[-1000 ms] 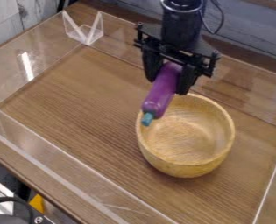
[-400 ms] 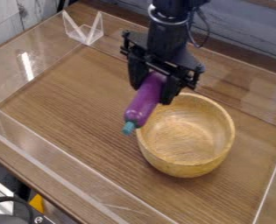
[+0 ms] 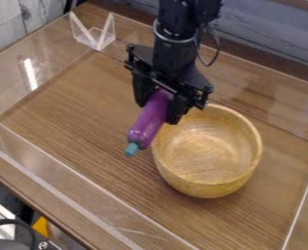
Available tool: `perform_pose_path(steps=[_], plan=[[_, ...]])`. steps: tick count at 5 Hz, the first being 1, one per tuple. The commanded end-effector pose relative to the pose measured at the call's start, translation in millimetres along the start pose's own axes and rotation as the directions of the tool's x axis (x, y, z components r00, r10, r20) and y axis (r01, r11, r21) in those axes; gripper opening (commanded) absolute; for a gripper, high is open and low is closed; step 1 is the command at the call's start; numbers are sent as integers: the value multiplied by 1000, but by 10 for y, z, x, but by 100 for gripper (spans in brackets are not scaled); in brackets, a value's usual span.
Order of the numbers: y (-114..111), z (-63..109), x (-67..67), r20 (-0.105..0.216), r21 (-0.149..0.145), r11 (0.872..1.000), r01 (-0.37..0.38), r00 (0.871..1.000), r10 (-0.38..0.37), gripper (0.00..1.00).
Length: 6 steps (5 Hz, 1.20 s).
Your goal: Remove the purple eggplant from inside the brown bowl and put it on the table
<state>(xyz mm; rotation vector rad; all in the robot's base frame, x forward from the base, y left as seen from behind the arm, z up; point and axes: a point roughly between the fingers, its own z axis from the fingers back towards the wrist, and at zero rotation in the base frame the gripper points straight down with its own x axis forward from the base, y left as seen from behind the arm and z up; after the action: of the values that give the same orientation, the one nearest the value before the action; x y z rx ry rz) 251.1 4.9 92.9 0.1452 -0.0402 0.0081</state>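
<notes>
The end effector [image 3: 160, 101], partly closed around the purple eggplant [image 3: 146, 121], has carried it off the brown bowl [image 3: 208, 149], now to its right, so the eggplant hangs over bare counter [image 3: 78, 117], ready for lowering.
</notes>
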Motion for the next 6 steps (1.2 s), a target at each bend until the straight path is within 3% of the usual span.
perform_pose_path(steps=[1, 2, 4, 5, 6], plan=[[56, -16, 37, 25, 15, 1000, -10, 1000, 10, 0], [130, 11, -51, 28, 12, 998, -61, 998, 61, 0], [127, 109, -72, 27, 14, 981, -192, 981, 192, 0], [277, 129, -85, 31, 12, 976, -217, 976, 216, 0], [591, 97, -116, 38, 20, 965, -260, 965, 259, 0]])
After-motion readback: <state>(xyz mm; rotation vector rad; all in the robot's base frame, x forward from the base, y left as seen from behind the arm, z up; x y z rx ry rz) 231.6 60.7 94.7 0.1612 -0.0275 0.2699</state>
